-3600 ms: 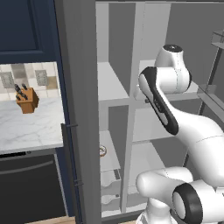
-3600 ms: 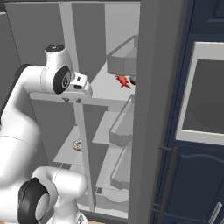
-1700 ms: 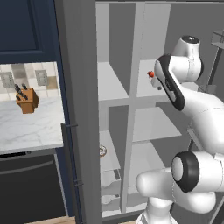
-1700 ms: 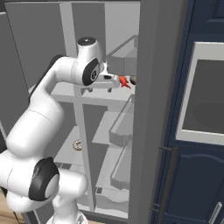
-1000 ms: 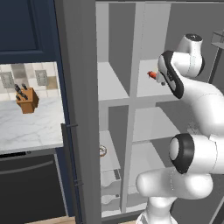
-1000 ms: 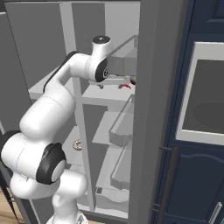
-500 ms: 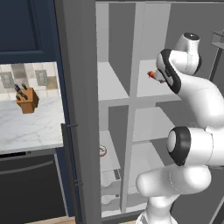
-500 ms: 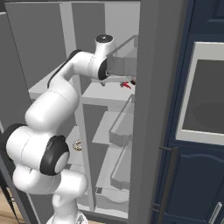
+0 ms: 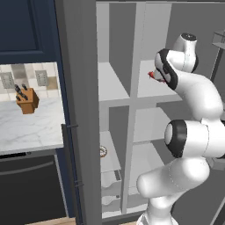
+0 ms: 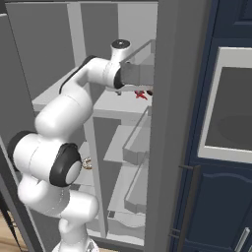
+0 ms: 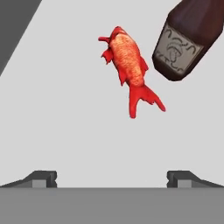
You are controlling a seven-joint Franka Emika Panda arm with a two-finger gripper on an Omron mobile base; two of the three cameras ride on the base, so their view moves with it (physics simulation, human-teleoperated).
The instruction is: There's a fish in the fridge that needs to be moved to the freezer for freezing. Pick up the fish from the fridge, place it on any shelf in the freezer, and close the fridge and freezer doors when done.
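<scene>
Since half a second ago the arm has pushed a little deeper into the fridge (image 9: 145,101), and its wrist now covers more of the fish (image 11: 129,65) in the left base view, where only a red tip peeks out at the hand's left edge; the base views have not shifted, so the cabinet and counter stand as before. In the hand view the claw (image 11: 112,177) hangs over the pale shelf with its two tips wide apart and nothing between them. The fish lies flat on that shelf ahead of the claw, roughly midway between the tips and a touch right of centre, head away and tail fanned toward the claw, apart from both tips. Just right of the fish, and farther right of the claw's line, stands the dark bottle (image 11: 190,37) with a grey label, close beside the fish but not touching it. In the right base view the fish (image 10: 141,94) shows as a red spot just beyond the hand, on the upper fridge shelf near the open door (image 10: 170,123). Far left of the claw, outside the unit, a knife block (image 9: 27,99) sits on the marble counter (image 9: 30,132). Below the claw, in the freezer (image 9: 110,132), a tan ring (image 9: 103,151) rests on a lower shelf.
</scene>
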